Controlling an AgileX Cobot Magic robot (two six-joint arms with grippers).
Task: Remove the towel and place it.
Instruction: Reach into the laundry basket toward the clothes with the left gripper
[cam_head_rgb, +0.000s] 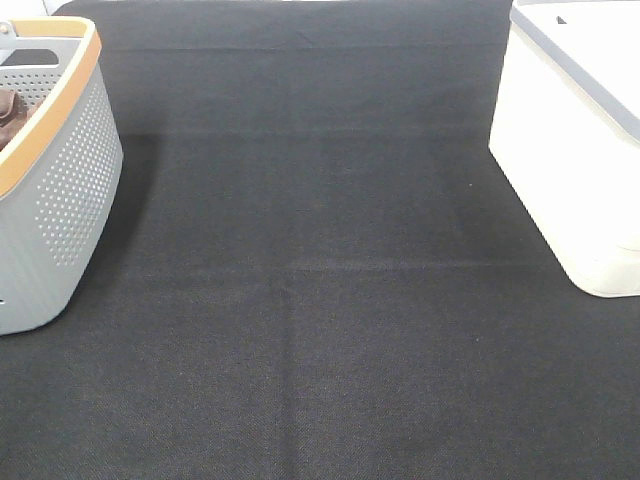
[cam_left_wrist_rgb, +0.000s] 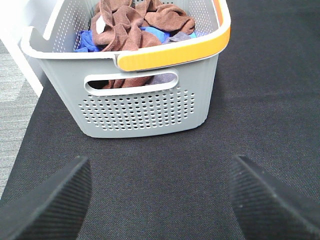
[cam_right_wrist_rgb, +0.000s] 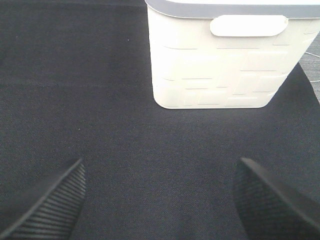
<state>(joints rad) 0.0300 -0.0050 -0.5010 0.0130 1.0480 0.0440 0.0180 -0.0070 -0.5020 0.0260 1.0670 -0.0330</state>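
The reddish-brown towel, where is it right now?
The reddish-brown microfibre towel lies crumpled inside the grey perforated basket with the orange rim, on top of blue cloths, at the left edge of the exterior high view.

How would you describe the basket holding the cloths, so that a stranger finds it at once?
On the black mat, look at the left edge of the high view: there stands a grey basket. Its walls are perforated, an orange band runs along its rim, and a crumpled brown cloth and a blue cloth lie inside. The white container on the right has no such perforations.
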